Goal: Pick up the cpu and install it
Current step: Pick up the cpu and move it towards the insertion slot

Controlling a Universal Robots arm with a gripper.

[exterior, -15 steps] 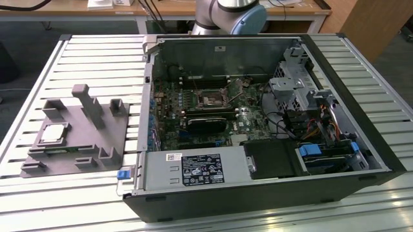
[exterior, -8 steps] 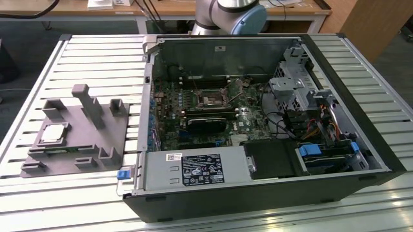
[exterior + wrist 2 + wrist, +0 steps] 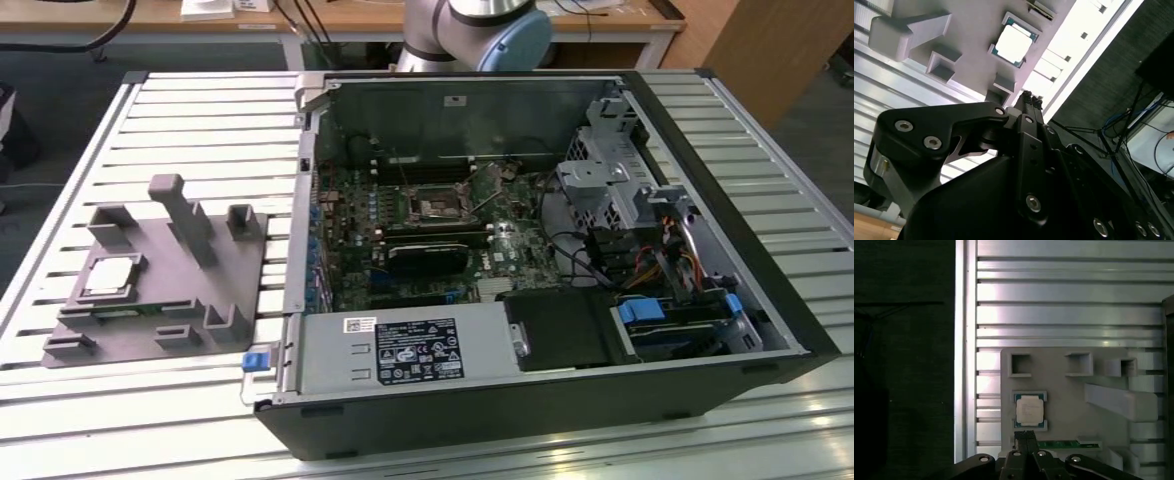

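The small flat silvery square cpu [image 3: 1030,410] lies nested in the grey plastic tray [image 3: 1069,410], presumably kept square for pickup; the black gripper [image 3: 1027,436] hovers nearby, closed and empty

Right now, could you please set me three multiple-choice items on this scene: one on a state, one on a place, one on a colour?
1. How is the computer case? A closed; B wrapped; C open.
2. Where is the chip? A on the tray; B inside the case; C on the floor.
3. What colour is the tray? A red; B grey; C yellow.
Answers: C, its boards and cables show; A, it lies in a tray recess; B, it is plain grey in the exterior view.
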